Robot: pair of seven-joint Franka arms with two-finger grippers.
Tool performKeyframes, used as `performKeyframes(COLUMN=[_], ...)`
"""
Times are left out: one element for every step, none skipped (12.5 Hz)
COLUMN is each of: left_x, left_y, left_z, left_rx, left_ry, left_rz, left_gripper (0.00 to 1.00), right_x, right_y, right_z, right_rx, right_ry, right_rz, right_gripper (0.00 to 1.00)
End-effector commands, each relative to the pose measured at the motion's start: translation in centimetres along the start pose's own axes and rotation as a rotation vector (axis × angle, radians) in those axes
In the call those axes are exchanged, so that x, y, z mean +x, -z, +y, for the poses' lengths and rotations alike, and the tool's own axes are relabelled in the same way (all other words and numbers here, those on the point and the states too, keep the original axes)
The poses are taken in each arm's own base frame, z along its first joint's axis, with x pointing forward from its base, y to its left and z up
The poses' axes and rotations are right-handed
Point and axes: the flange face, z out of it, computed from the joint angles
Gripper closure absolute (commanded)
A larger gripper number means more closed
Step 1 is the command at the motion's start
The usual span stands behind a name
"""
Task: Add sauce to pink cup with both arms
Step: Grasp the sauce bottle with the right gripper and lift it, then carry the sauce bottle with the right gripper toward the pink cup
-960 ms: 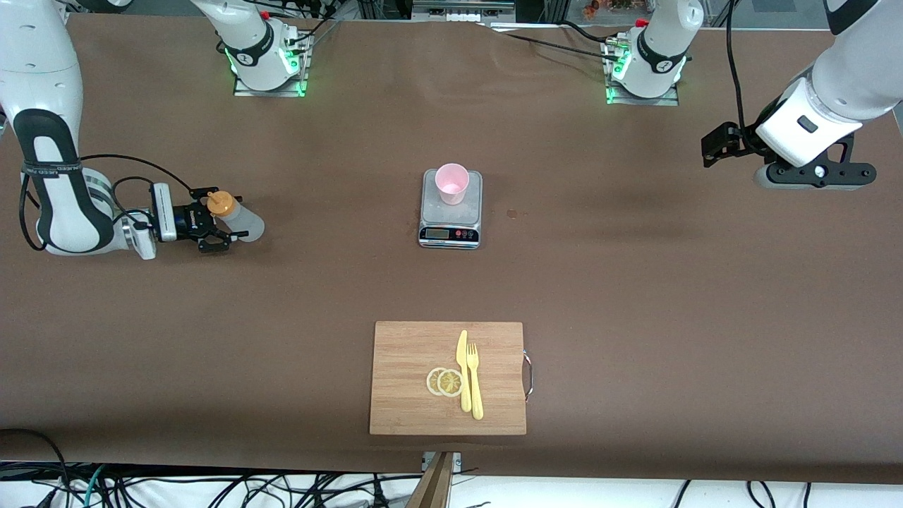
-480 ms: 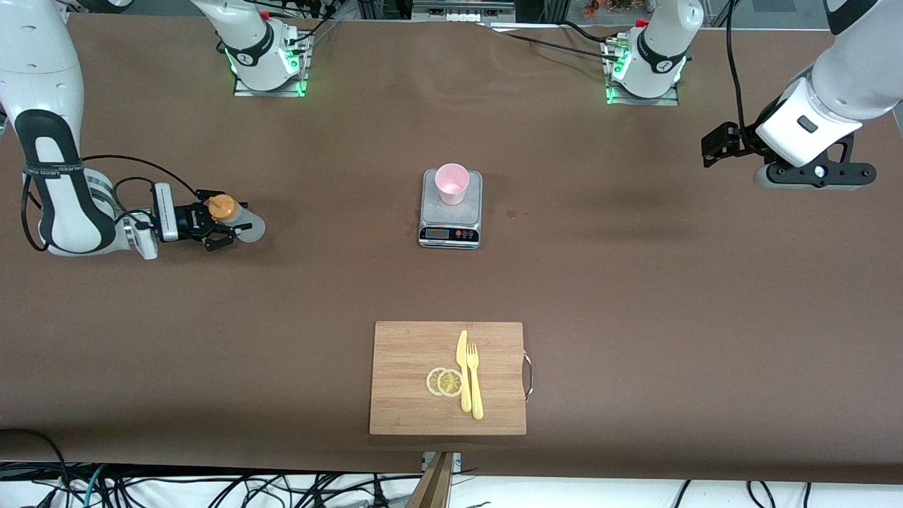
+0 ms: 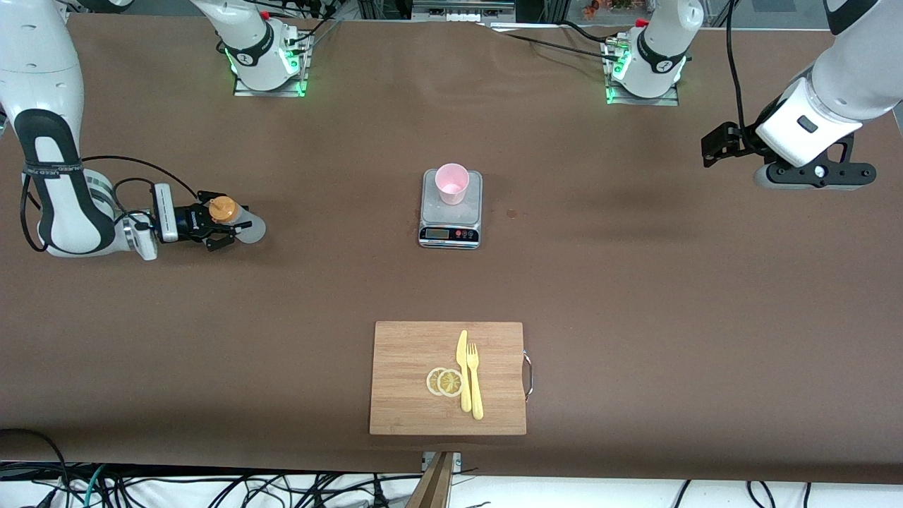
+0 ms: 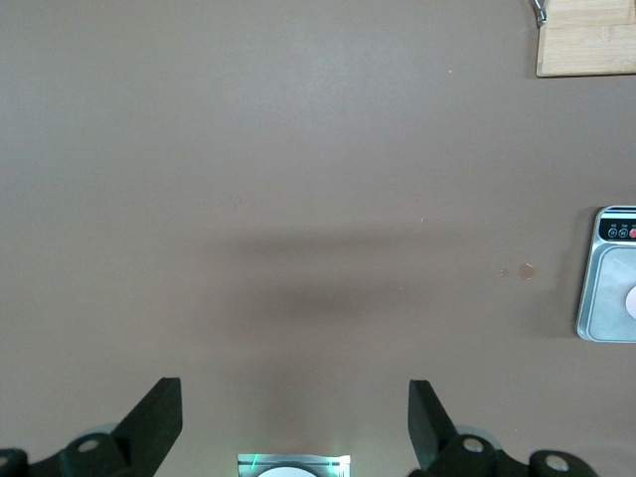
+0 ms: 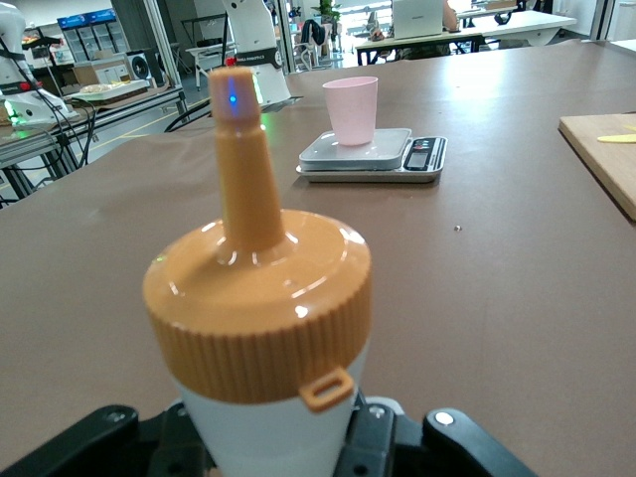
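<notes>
1. the right arm bent low over its end of the table, wrist lying flat.
2. the right gripper squeezed the sauce bottle, which stood on the table.
3. the pink cup sat on the scale mid-table.
4. the left arm waited up high; the left gripper was wide open, holding nothing.

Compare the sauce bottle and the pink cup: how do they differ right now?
The sauce bottle is whitish with an orange nozzle cap; the pink cup is pink and open-topped. The bottle stands on the table toward the right arm's end, with the right gripper shut on it; the cup sits free on the scale. Both are small, plastic-looking and upright.
</notes>
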Motion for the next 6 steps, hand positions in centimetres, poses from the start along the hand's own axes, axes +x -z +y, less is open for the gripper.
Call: performKeyframes(left_x=[-0.3, -0.3, -0.3, -0.3, -0.2, -0.2], left_y=[0.1, 0.1, 0.1, 0.1, 0.1, 0.1], left_z=[0.1, 0.1, 0.2, 0.2, 0.0, 0.0], left_rx=[-0.019, -0.019, -0.019, -0.019, -0.021, -0.019], left_ry=[-0.01, -0.01, -0.011, -0.011, -0.008, -0.008], left_rz=[-0.002, -0.002, -0.002, -0.002, -0.002, -0.002], left_gripper=[0.0, 0.0, 0.0, 0.0, 0.0, 0.0], right_x=[3.7, 4.8, 6.4, 7.3, 8.7, 10.0], right_y=[0.4, 0.5, 0.6, 0.6, 0.2, 0.2], right_z=[1.0, 1.4, 1.9, 2.2, 2.8, 3.3], right_rx=[-0.003, 0.001, -0.002, 0.002, 0.009, 0.001], right_ry=[0.013, 0.02, 0.026, 0.014, 0.008, 0.007], right_rz=[-0.018, -0.037, -0.065, -0.092, -0.115, -0.141], right_gripper=[0.66, 0.66, 0.66, 0.66, 0.66, 0.66])
